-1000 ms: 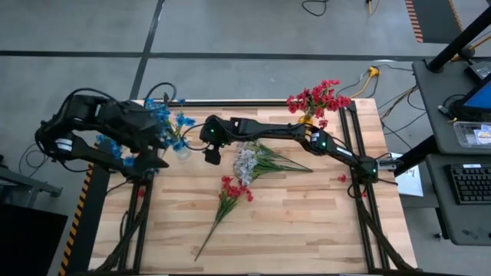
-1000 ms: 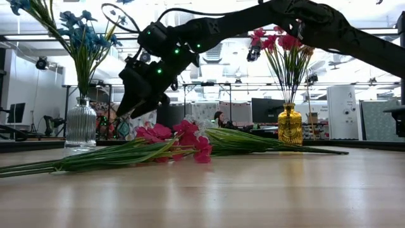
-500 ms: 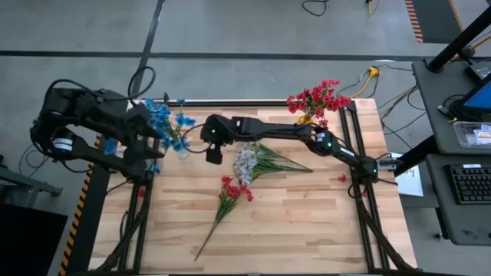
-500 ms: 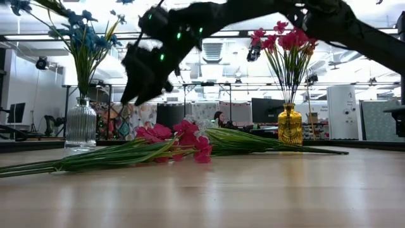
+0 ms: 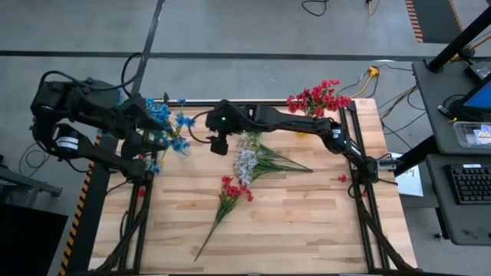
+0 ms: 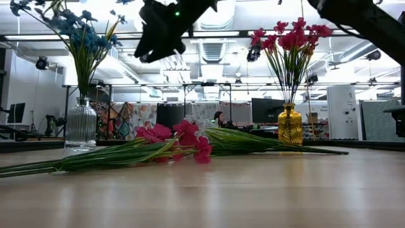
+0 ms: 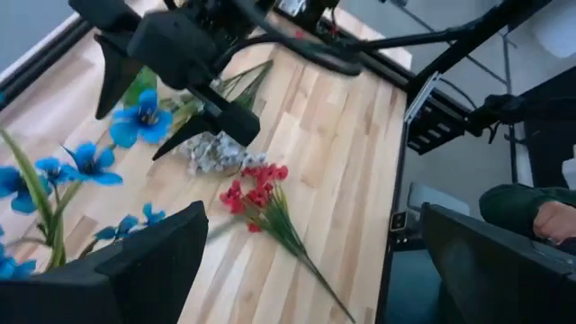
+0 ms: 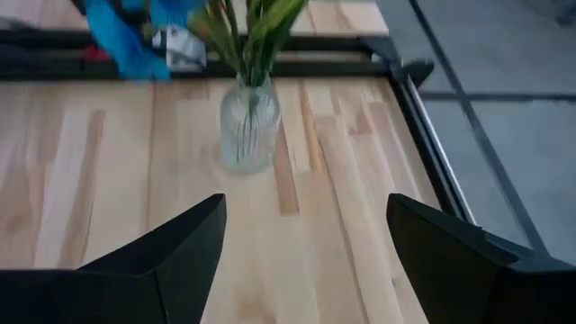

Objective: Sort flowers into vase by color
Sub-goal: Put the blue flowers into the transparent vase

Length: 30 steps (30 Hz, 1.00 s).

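Observation:
Blue flowers [image 5: 163, 121] stand in a clear ribbed glass vase [image 8: 247, 135] at the far left. Red flowers [image 5: 318, 98] stand in a yellow vase [image 6: 290, 125] at the far right. A white spray [image 5: 245, 162] and a red spray [image 5: 230, 192] lie flat on the wooden table's middle, resting on blossoms and stems. My right gripper [image 5: 219, 145] hangs open and empty high above the table, between the blue flowers and the white spray. My left gripper [image 5: 146, 139] is open and empty, drawn back beside the blue flowers at the left edge.
Black rails [image 5: 253, 102] frame the table's far edge and sides. The near half of the wooden table [image 5: 307, 238] is bare but for the red spray. A person's sleeve and hand [image 7: 540, 211] show beyond the table's near edge, and a desk with a keyboard [image 5: 469, 184] beyond its right side.
My right gripper has risen well above the sprays and drawn a little toward the far edge, still open. My left gripper has lifted, tipping more level. The flowers have not moved.

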Available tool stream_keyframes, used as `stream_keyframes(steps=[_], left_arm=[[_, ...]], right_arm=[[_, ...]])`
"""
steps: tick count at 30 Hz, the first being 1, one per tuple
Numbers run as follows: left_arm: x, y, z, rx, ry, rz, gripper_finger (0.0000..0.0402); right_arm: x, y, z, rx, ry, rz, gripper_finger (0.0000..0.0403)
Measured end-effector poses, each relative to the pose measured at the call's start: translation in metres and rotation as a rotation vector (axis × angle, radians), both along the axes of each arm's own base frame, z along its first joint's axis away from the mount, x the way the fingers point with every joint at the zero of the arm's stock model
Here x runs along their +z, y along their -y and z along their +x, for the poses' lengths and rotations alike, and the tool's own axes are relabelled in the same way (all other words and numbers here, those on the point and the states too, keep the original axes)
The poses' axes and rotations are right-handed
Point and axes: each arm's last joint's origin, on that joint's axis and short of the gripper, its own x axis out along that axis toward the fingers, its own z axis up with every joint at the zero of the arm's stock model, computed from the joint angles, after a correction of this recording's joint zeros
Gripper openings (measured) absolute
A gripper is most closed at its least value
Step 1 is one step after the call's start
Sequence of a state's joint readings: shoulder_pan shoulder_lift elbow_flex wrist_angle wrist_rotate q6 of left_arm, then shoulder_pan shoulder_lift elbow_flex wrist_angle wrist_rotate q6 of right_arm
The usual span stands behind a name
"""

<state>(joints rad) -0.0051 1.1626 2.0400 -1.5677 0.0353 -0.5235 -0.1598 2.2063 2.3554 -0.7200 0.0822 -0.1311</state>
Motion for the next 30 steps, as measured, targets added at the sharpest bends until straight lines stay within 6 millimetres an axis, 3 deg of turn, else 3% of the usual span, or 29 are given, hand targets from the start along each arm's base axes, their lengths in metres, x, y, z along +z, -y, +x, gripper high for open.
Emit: stream_keyframes(steps=[9, 15, 21, 27, 30], left_arm=[[0.017, 0.000, 0.007, -0.080, 0.066, 0.098, 0.0391], [0.015, 0.003, 0.026, -0.161, 0.051, 0.151, 0.0391], [0.013, 0.011, 0.053, -0.252, 0.067, 0.201, 0.0391], [0.021, 0.014, 0.069, -0.293, 0.103, 0.245, 0.0391], [0.027, 0.015, 0.076, -0.308, 0.127, 0.276, 0.0391]], right_arm=[[0.028, -0.027, -0.018, -0.059, -0.034, -0.120, 0.0295], [0.053, -0.044, -0.033, -0.026, 0.003, -0.145, 0.0293], [0.091, -0.048, -0.064, -0.040, 0.044, -0.127, 0.0292], [0.138, -0.051, -0.103, -0.056, 0.165, -0.117, 0.0292], [0.152, -0.053, -0.117, -0.053, 0.199, -0.108, 0.0296]])
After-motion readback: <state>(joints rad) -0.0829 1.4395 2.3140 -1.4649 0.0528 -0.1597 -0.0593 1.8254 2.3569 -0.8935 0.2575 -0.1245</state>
